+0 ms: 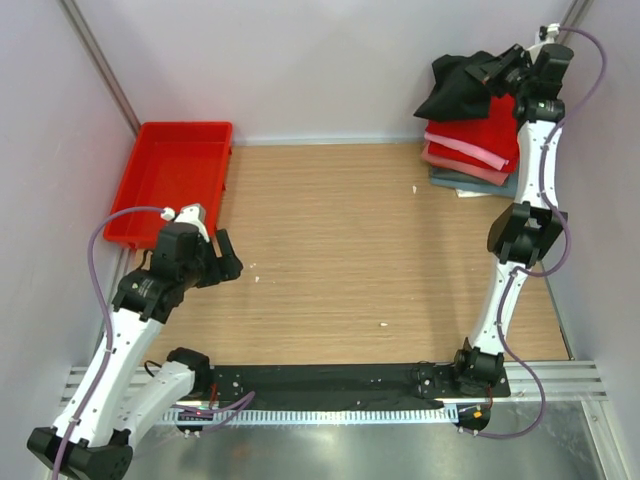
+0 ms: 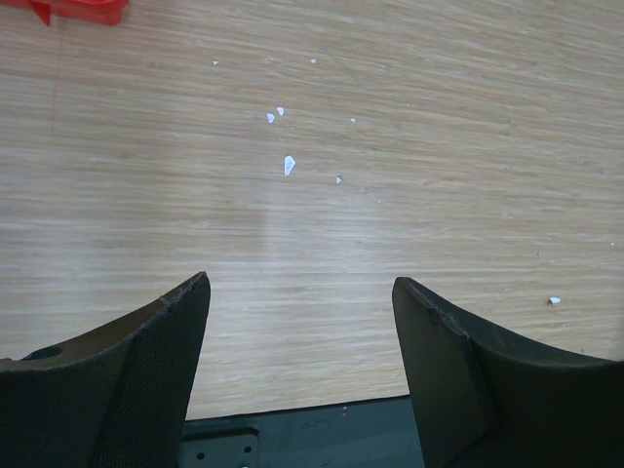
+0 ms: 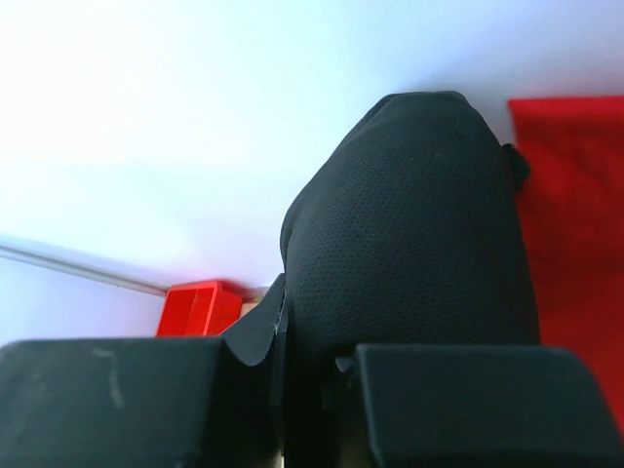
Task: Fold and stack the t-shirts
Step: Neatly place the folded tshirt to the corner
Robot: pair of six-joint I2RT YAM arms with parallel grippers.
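Surface (image 1: 350,250): wood-grain, matt, smooth. Tray (image 1: 185,126): red plastic, slight gloss. Black t-shirt (image 1: 455,90): soft matt cloth. Folded t-shirts (image 1: 470,152): matt cloth. Left end effector (image 2: 300,285): black, matt, with finely dimpled inner pads.

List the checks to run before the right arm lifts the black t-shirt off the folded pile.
1. Right gripper holds the crumpled black cloth t-shirt: ok, cloth is pinched between its fingers.
2. Only that shirt is caught, not the folded bright red shirt beneath: cannot tell.
3. Left gripper free to help: ok, open and empty.
4. Landing space on the light wooden table: ok, only small white specks there.
5. Shallow red plastic tray out of the path: ok, far left corner.
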